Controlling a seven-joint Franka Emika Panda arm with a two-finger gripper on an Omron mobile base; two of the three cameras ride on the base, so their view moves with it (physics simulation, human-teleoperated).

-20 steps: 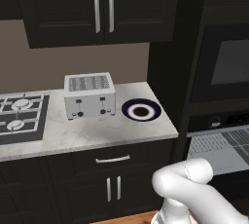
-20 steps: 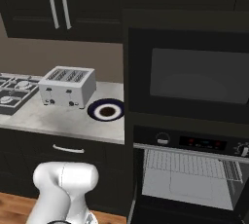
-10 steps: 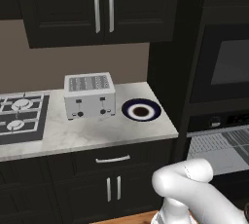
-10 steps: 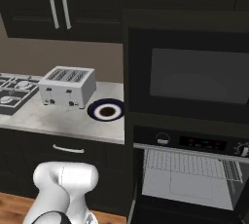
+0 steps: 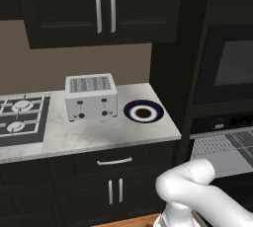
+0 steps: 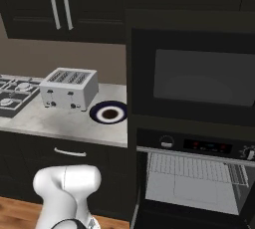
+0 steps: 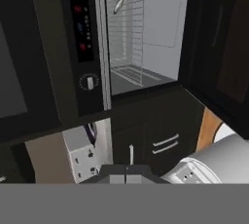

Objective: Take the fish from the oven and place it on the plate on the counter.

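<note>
The gripper (image 7: 126, 168) is pressed together and empty, at 6 o'clock in the hand view. The fish (image 7: 119, 3) lies on a wire rack inside the open oven (image 6: 191, 173), at 12 o'clock. The plate (image 5: 143, 111) sits on the counter (image 5: 89, 134), beside the toaster (image 5: 91, 96), at its 3 o'clock.

— Where do we see our arm (image 5: 190, 186) just now?

— Low down, folded. Its white elbow bulges at the bottom of both base views, with a dark joint under it in the right one.

— And our gripper (image 7: 126, 178)?

— Rolled on its side in the hand view, jaws pressed together, nothing between them.
</note>
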